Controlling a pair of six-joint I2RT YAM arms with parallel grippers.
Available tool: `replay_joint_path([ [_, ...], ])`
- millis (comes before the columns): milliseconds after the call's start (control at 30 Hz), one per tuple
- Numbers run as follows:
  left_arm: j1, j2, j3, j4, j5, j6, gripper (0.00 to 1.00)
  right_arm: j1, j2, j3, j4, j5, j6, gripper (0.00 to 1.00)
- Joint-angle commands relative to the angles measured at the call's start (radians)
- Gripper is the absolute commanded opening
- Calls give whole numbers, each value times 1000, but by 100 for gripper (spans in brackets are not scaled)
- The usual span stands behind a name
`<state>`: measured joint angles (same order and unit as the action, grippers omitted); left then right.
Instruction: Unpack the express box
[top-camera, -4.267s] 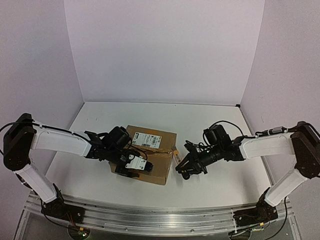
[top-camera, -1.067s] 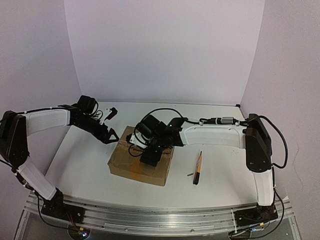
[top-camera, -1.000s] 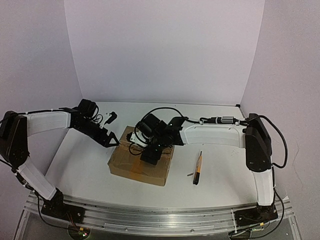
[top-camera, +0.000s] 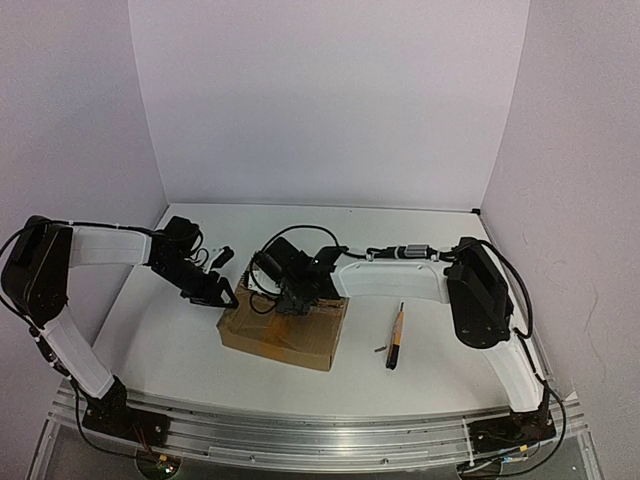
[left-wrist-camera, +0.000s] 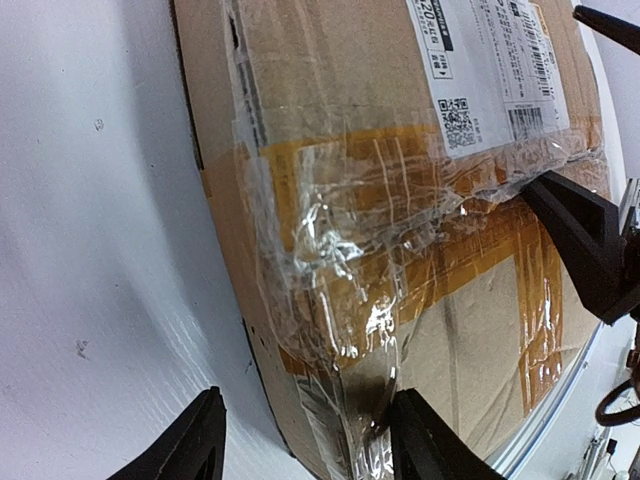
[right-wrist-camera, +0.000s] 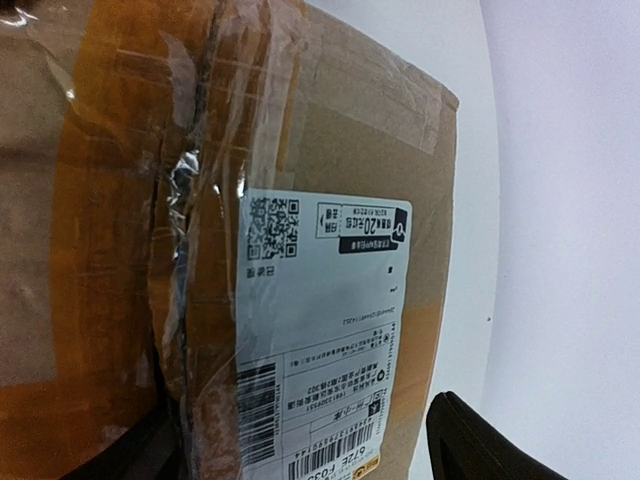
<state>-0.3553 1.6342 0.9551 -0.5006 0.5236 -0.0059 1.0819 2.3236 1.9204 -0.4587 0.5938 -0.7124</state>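
The express box (top-camera: 285, 325) lies mid-worktop (top-camera: 440, 360), flaps down under crinkled tape (left-wrist-camera: 380, 200) that looks ragged, perhaps slit, along the seam. The left pincer (top-camera: 226, 294), spread, straddles its left edge. The right pincer (top-camera: 294, 302) hangs spread over the label (right-wrist-camera: 320, 330), so lifting the flaps and emptying it remain.

Box (top-camera: 272, 332): flat brown cardboard, flaps down under crinkled clear tape (left-wrist-camera: 370, 220), white barcode label (right-wrist-camera: 320, 340) on top; lies mid-bench (top-camera: 440, 350).

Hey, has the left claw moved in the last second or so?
Yes. The left claw has slid toward the arm bases, along the left edge of the express box, which stayed put.
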Motion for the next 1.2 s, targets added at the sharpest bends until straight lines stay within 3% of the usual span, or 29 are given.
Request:
replay_joint_path([
  [0, -7, 43, 23, -27, -80, -10, 55, 14, 53, 20, 100, 125, -106, 74],
  [267, -6, 32, 30, -47, -40, 24, 54, 14, 44, 84, 120, 137, -69, 10],
  [333, -6, 2, 29, -59, -6, 77, 55, 8, 33, 128, 38, 105, 0, 1],
  [467, -5, -153, -1, -44, 118, 262, 59, -38, 25, 249, -183, -34, 256, 0],
  [633, -30, -300, 1, -42, 220, 512, 65, -82, 23, 322, -291, -183, 430, 0],
  [867, -173, -335, 44, -56, 154, 720, 70, -121, -16, 306, -350, -357, 665, 0],
  [1033, -257, -343, 63, -54, 78, 855, 84, -121, -33, 283, -349, -379, 786, 0],
  [1167, -361, -440, -40, -7, -2, 1015, 95, -120, -41, 279, -349, -340, 811, 0],
])
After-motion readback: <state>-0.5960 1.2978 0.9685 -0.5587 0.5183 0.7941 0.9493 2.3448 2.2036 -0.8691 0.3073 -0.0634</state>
